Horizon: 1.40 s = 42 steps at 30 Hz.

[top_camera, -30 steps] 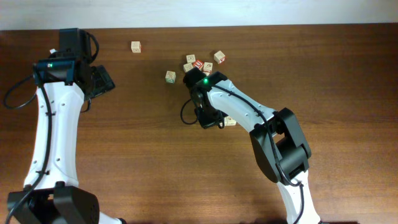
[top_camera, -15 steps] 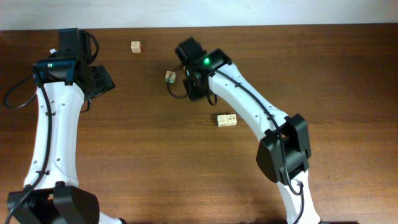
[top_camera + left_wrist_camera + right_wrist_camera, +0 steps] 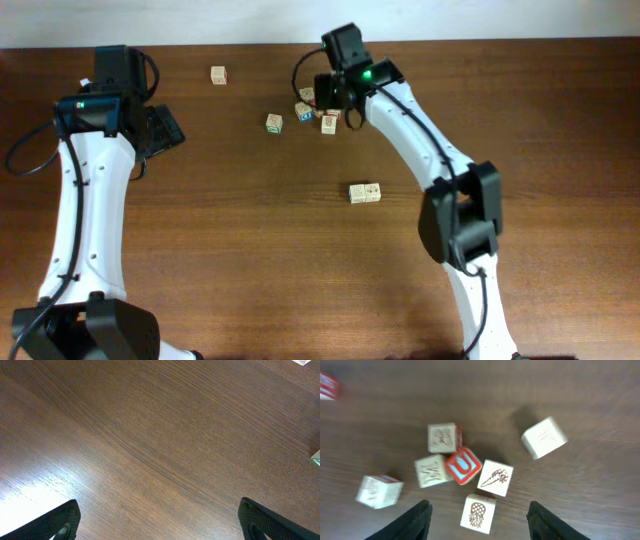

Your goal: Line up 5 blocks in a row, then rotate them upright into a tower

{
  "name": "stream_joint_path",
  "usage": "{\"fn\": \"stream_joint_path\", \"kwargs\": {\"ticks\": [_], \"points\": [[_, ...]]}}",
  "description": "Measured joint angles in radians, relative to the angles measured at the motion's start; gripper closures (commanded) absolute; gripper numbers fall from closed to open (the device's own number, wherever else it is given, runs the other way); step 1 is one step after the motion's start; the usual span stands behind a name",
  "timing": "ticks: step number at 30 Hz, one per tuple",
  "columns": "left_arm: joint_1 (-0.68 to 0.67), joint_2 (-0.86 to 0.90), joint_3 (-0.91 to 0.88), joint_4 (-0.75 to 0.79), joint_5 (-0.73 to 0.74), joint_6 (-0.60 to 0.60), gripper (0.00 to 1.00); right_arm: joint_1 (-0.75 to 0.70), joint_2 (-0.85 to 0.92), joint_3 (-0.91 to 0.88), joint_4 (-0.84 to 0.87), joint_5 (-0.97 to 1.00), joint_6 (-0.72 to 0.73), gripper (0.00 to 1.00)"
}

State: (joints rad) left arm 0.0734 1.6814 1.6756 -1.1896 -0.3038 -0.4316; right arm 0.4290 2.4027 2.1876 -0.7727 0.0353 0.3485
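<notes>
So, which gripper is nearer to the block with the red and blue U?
Right. The right gripper hangs just above the U block; the left gripper is far to that block's left, over bare table.

Two arms point(image 3: 75, 210), a left tool point(image 3: 160, 522) and a right tool point(image 3: 480, 519), one tabletop point(image 3: 250, 260). Overhead, at least seven blocks point(image 3: 274, 123) show; the right wrist view shows eight.

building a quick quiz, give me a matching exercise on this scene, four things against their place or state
1 left gripper
2 right gripper
3 pair of blocks
4 leftmost block

a touching side by side
b open over bare table
c alone by the far edge
d open above the block cluster

Pairs: 1-b, 2-d, 3-a, 4-c
</notes>
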Motion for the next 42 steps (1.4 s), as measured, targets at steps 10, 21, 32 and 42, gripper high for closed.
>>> {"fn": "stream_joint_path", "kwargs": {"ticks": [10, 21, 32, 42], "points": [[0.000, 0.000, 0.000, 0.000, 0.000, 0.000, 0.01, 0.045, 0.101, 0.000, 0.025, 0.003, 0.064, 0.66], [0.000, 0.000, 0.000, 0.000, 0.000, 0.000, 0.01, 0.053, 0.105, 0.000, 0.026, 0.010, 0.008, 0.57], [0.000, 0.000, 0.000, 0.000, 0.000, 0.000, 0.01, 0.071, 0.105, -0.002, -0.012, 0.001, -0.074, 0.70], [0.000, 0.000, 0.000, 0.000, 0.000, 0.000, 0.01, 0.071, 0.104, 0.003, -0.053, 0.000, -0.071, 0.78]]}}
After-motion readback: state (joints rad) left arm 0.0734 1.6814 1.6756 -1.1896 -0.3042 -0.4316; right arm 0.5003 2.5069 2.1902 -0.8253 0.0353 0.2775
